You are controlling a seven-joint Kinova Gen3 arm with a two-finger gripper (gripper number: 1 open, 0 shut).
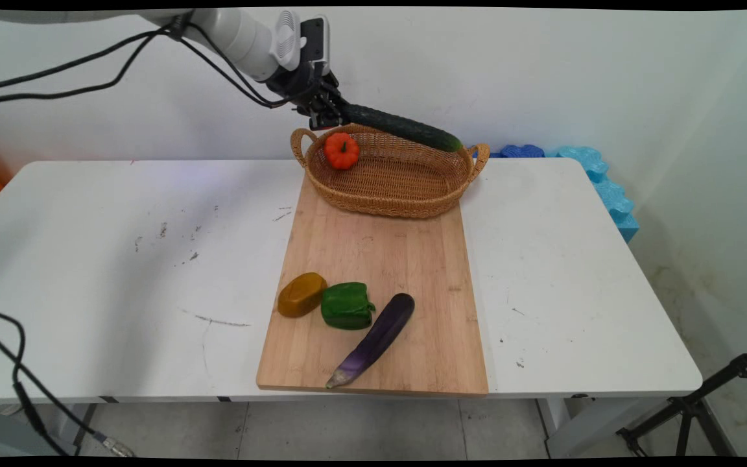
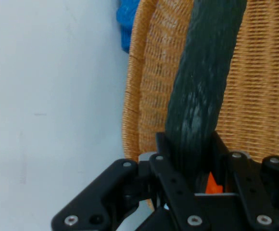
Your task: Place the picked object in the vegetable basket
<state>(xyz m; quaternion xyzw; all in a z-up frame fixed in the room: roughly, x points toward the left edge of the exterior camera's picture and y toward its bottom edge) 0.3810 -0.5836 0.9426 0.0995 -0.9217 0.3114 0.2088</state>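
Main view: black gripper grasps a long, dark-green cucumber above the far rim of an oval woven wicker basket on a bamboo board. Hand view: the cucumber's bumpy skin sits clamped between the fingers, over wicker weave.

cucumber: dark green, long; we see it gripped at one end, slanting over the basket.
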